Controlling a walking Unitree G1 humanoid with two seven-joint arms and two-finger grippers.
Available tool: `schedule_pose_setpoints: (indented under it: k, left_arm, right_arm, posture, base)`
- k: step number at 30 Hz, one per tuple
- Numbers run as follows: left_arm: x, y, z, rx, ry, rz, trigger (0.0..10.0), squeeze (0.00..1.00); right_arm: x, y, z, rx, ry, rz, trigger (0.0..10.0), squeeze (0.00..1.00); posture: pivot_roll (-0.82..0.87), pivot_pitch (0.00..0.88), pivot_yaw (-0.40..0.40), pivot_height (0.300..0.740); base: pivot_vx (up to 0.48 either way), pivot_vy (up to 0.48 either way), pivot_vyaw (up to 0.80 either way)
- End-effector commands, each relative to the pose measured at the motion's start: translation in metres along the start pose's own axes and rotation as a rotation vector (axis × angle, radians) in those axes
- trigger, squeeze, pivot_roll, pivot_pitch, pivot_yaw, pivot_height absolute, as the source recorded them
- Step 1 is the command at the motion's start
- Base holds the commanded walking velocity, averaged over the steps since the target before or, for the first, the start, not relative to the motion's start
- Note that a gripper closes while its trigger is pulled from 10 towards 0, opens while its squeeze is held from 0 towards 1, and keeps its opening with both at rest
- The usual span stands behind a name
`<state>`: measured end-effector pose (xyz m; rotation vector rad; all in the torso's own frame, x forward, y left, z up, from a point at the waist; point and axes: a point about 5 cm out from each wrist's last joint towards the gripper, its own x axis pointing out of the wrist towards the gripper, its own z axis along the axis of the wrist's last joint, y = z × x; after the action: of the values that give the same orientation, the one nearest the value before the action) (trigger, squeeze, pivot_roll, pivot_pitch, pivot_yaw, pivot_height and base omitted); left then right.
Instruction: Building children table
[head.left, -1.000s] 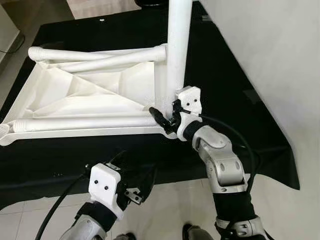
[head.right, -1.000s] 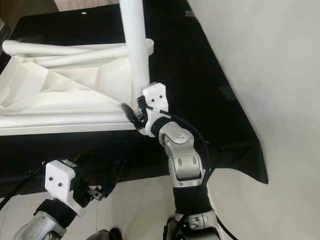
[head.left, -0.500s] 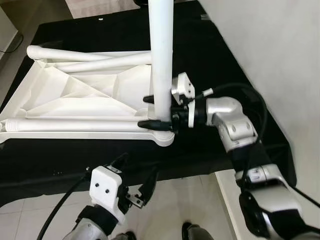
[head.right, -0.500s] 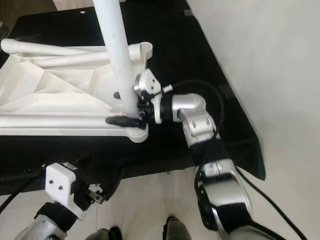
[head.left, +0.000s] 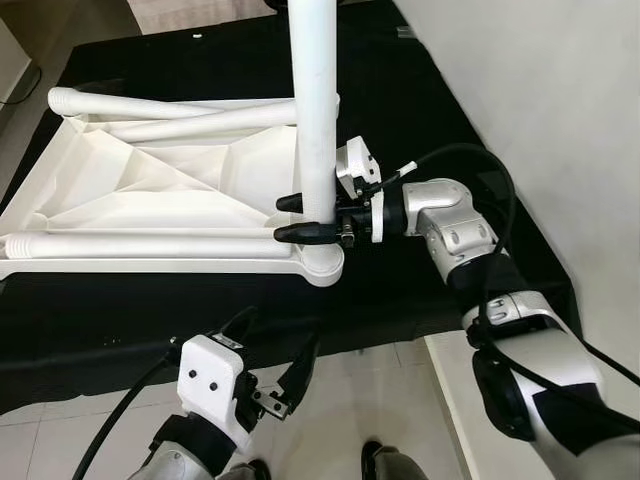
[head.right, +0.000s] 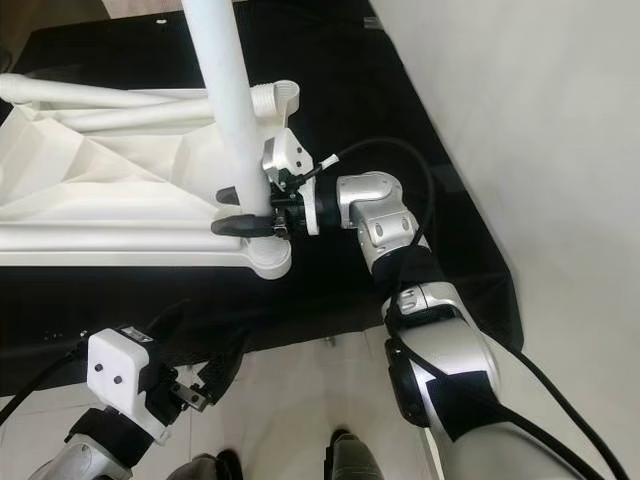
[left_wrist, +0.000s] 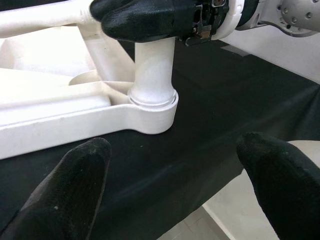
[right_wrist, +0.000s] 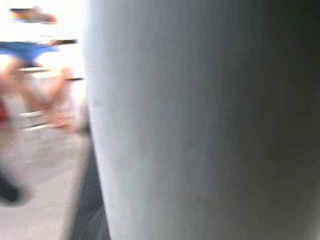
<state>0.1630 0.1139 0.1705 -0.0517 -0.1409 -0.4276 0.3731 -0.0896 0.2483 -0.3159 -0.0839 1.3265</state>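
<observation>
The white children's tabletop (head.left: 150, 190) lies upside down on a black cloth (head.left: 420, 100). A white table leg (head.left: 314, 100) stands upright in the near right corner socket (left_wrist: 152, 107). My right gripper (head.left: 283, 219) reaches in from the right and is shut on this leg just above the socket, one black finger (left_wrist: 140, 20) on each side. The leg (right_wrist: 200, 125) sits very close in the right wrist view. My left gripper (head.left: 275, 345) hangs open and holds nothing, at about table height by the cloth's front edge, facing the socket.
Other white tubes lie on the tabletop, two along its far edge (head.left: 200, 125) and one along its near edge (head.left: 150, 245). A white wall (head.left: 540, 120) rises close on the right. Pale tiled floor (head.left: 350, 400) lies in front of the cloth.
My right arm has swung out to the right and its gripper has turned around the leg, from pointing up to gripping it sideways. The left gripper has barely moved.
</observation>
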Motion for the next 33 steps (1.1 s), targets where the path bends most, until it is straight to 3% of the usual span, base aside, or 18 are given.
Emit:
schedule_pose_setpoints:
  k: [1,2,3,4,5,6,8,10,15,16,19,20,22,23,30,31,32,33]
  left_arm:
    - [-0.002,-0.001,-0.001,-0.003,0.016,0.001,10.0,0.0]
    - [-0.002,-0.001,-0.001,-0.002,0.016,0.001,10.0,0.0]
    - [-0.002,0.0,-0.001,-0.002,0.017,0.001,10.0,0.0]
    - [-0.002,0.0,-0.001,-0.002,0.017,0.001,10.0,0.0]
    - [-0.002,0.0,-0.001,-0.001,0.016,0.003,10.0,0.0]
    - [-0.002,0.0,-0.001,-0.001,0.016,0.003,10.0,0.0]
    - [0.0,0.004,-0.002,0.002,0.015,0.005,10.0,0.0]
    - [0.001,0.004,-0.003,0.003,0.015,-0.001,10.0,0.0]
    - [0.005,0.005,-0.006,0.002,0.015,-0.011,10.0,0.0]
    - [0.007,0.006,-0.008,0.007,0.013,-0.005,10.0,0.0]
    - [0.008,0.007,-0.008,0.014,0.011,0.005,10.0,0.0]
    - [0.008,0.009,-0.009,0.021,0.009,0.017,10.0,0.0]
    - [0.007,0.011,-0.009,0.027,0.006,0.031,10.0,0.0]
    - [0.008,0.011,-0.009,0.026,0.005,0.031,10.0,0.0]
    - [0.011,0.009,-0.009,0.016,0.001,0.013,10.0,0.0]
    - [0.01,0.008,-0.009,0.015,0.001,0.012,10.0,0.0]
    - [0.01,0.007,-0.009,0.014,0.001,0.012,10.0,0.0]
    - [0.01,0.007,-0.009,0.014,0.001,0.012,10.0,0.0]
  right_arm:
    - [-0.017,-0.004,-0.032,0.056,0.174,-0.188,0.0,0.0]
    - [-0.027,-0.009,-0.043,0.153,0.166,-0.561,0.0,0.0]
    - [-0.04,-0.009,-0.052,0.236,0.18,-0.834,0.0,0.0]
    - [-0.04,-0.009,-0.052,0.236,0.18,-0.834,0.0,0.0]
    - [-0.05,0.012,-0.062,0.256,0.207,-0.962,0.0,0.0]
    - [-0.05,0.012,-0.062,0.256,0.207,-0.962,0.0,0.0]
    - [-0.049,0.053,-0.065,0.316,0.214,-1.032,0.0,0.0]
    - [-0.041,0.062,-0.062,0.309,0.195,-1.029,0.0,0.0]
    - [-0.026,0.053,-0.057,0.277,0.156,-0.999,0.0,0.0]
    - [-0.022,0.04,-0.053,0.243,0.141,-1.003,0.0,0.0]
    - [-0.022,0.029,-0.051,0.22,0.135,-1.01,0.0,0.0]
    - [-0.023,0.021,-0.048,0.201,0.137,-1.016,10.0,0.0]
    - [-0.021,0.024,-0.042,0.205,0.147,-0.993,10.0,0.0]
    - [-0.017,0.029,-0.039,0.206,0.151,-0.937,10.0,1.0]
    - [-0.011,0.03,-0.033,0.214,0.101,-0.791,10.0,1.0]
    - [-0.008,0.025,-0.03,0.188,0.069,-0.709,10.0,0.33]
    - [-0.005,0.021,-0.027,0.16,0.04,-0.61,10.0,0.0]
    - [-0.005,0.021,-0.027,0.16,0.04,-0.61,10.0,0.0]
  posture:
    - [0.09,0.292,-0.003,0.74]
    - [0.09,0.294,-0.012,0.74]
    - [0.08,0.291,-0.016,0.74]
    - [0.08,0.291,-0.016,0.74]
    - [0.08,0.288,-0.005,0.74]
    - [0.08,0.288,-0.005,0.74]
    - [0.05,0.291,0.02,0.74]
    - [0.03,0.278,0.03,0.74]
    - [0.05,0.257,0.027,0.74]
    - [0.06,0.227,0.009,0.74]
    - [0.06,0.224,0.004,0.74]
    - [0.07,0.223,-0.004,0.74]
    - [0.07,0.223,-0.005,0.74]
    - [0.06,0.223,-0.003,0.74]
    - [0.06,0.231,-0.001,0.74]
    - [0.06,0.233,0.0,0.74]
    - [0.07,0.237,-0.003,0.74]
    - [0.07,0.237,-0.003,0.74]
  base:
    - [0.0,0.0,0.0]
    - [0.0,0.0,0.0]
    - [0.0,0.0,0.0]
    - [0.0,0.0,0.0]
    - [0.0,0.0,0.0]
    - [0.0,0.0,0.0]
    - [0.0,0.0,0.0]
    - [0.0,0.0,0.0]
    - [0.0,0.0,0.0]
    - [0.0,0.0,0.0]
    - [0.0,0.0,0.0]
    - [0.0,0.0,0.0]
    - [0.0,0.0,0.0]
    - [0.0,0.0,0.0]
    - [0.0,0.0,0.0]
    - [0.0,0.0,0.0]
    - [0.0,0.0,0.0]
    - [0.0,0.0,0.0]
